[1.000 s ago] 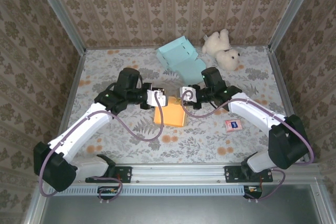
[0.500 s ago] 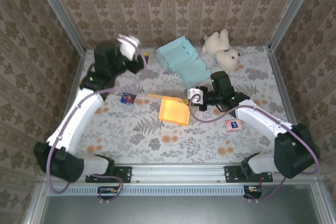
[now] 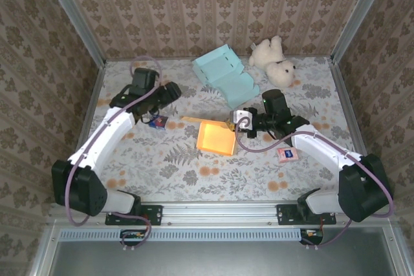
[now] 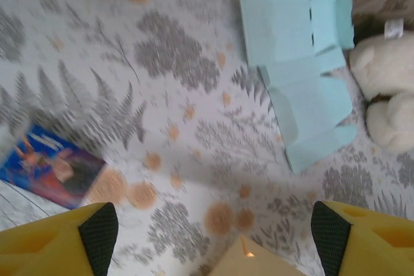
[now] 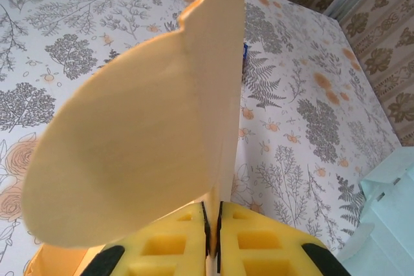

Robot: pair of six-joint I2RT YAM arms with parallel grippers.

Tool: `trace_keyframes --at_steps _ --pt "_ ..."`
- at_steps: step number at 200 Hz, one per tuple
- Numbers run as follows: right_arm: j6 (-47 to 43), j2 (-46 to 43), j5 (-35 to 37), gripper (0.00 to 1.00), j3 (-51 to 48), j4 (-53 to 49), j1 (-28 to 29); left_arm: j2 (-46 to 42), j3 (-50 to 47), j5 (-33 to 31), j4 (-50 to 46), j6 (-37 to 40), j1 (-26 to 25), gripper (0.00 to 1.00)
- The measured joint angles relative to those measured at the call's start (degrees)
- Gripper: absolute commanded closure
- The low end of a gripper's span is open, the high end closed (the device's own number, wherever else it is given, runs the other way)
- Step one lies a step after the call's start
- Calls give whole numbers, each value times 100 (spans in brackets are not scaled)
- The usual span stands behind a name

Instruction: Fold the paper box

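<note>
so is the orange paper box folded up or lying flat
partly folded up: the orange paper box stands as an open tray on the floral table, with its lid still open, pinched in the right tool

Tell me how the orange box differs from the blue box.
The orange box is pinched by its flap in the right gripper; the blue box lies free. The orange box sits in the middle, the blue box farther back. Both are part-folded paper.
</note>
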Motion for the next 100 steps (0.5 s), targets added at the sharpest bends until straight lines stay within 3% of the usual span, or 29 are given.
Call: trace_keyframes --at_steps 49,100 --pt "-2 2 -153 88 0 -2 -17 793 4 170 -7 -691 -715 21" --pt "-2 2 -177 88 0 0 -46 863 -70 101 81 -1123 -1115 22"
